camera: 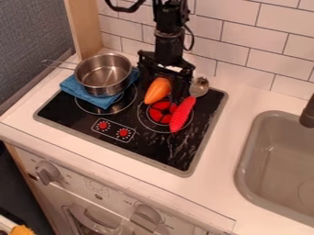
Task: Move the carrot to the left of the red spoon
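Well, nearest the camera, down in the bottom left corner, lies a bit of something yellow-orange [22,230], too cut off to name. Beside it rises the toy kitchen's pale front [98,187], with two grey knobs [47,173] on it and a curved handle [92,224] low down. Above that comes the white worktop [211,176], with a black cooktop [101,131] in it. A panel with two red dials [123,132] is near the cooktop's front edge, and farther back two ringed burners sit side by side, the right one [160,113] marked in red. To the right a grey sink [244,156] is let into the worktop, under part of a dark tap [308,114].

The red spoon [182,115] lies aslant over that red burner's right side, its metal bowl pointing back. Just left of it is the orange carrot [158,90], tapered end towards the camera, between the parted fingers of the tool [163,92]. They stand wide open, one on either side of it; whether either touches it I can't tell. Left of the tool, a steel saucepan [101,85] sits on a folded blue cloth [72,87], its wire handle sticking out leftward. White tiles [236,43] back everything.
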